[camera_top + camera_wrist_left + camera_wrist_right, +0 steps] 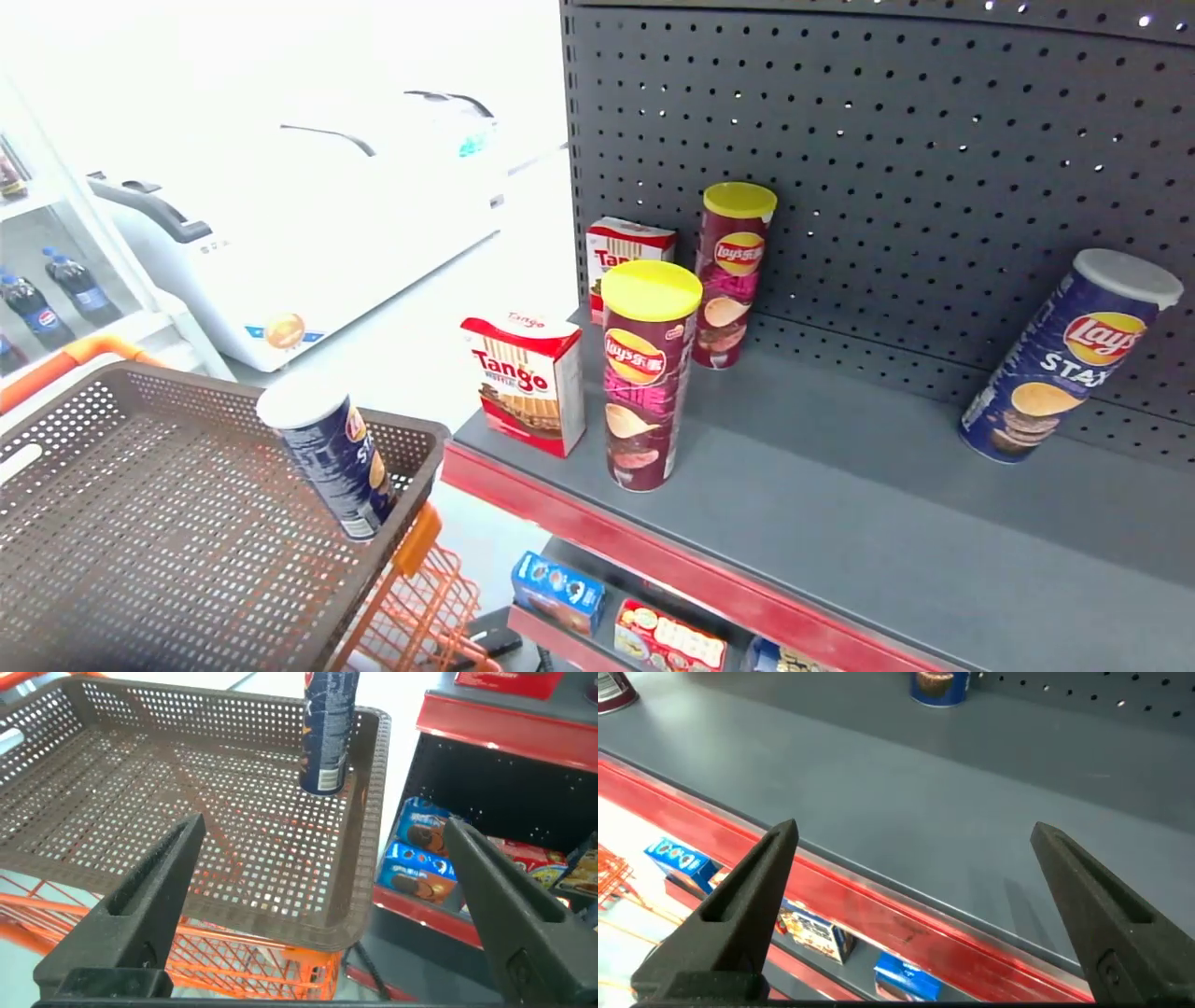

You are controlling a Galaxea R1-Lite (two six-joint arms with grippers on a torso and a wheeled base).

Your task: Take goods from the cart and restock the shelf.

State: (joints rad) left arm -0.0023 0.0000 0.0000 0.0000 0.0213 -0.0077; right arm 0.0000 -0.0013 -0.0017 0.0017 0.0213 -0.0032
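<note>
The left end effector (pixel 322 829), spread wide, hangs over the cart basket (pixel 112 793) with the blue chip can (pixel 328 737) standing just ahead of it; a level grip at mid-body should keep it steady. The right end effector (pixel 915 831), likewise spread, hovers above the shelf (pixel 906 775).

Well beyond the left hand (pixel 322 829), a white chest freezer (pixel 327 233) stands on a pale floor (pixel 411 345). Beside it is a cooler (pixel 93 243) holding bottles (pixel 79 285), in bright light.
</note>
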